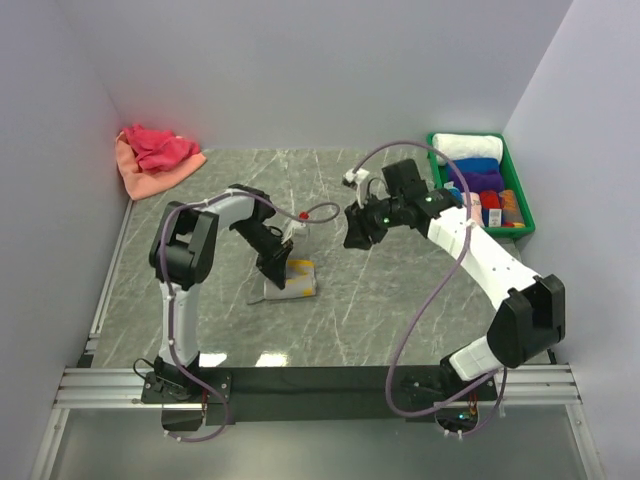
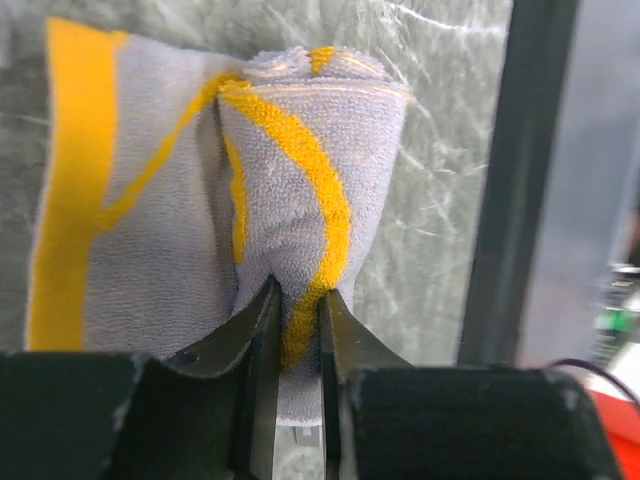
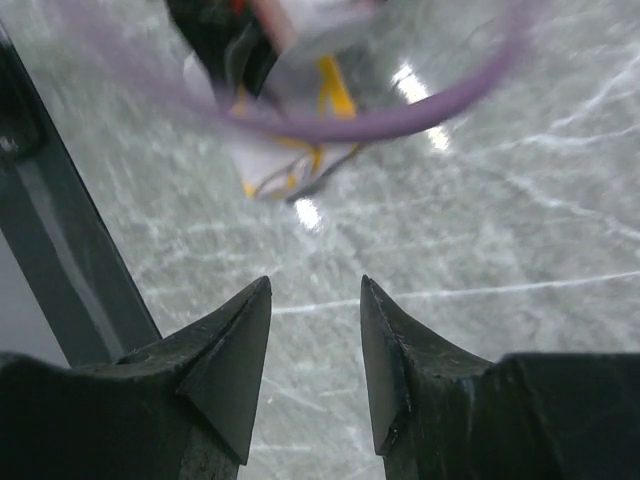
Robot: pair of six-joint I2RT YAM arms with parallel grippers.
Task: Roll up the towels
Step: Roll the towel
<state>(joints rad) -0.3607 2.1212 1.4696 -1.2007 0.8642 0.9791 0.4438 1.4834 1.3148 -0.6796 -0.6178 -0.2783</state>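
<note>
- The right gripper sits at the bottom edge, its two dark pointed fingers parted with nothing between them.
- Under it is the grey marble table.
- Farther off lies a blurred pale towel with yellow stripes, partly behind a purple cable.
- A dark rail runs down the left.

Table centre: towel, left gripper on its left end.
Far left corner: pile of towels.
Far right: tray, rolls inside.
Right of towel: right gripper, apart.
</note>
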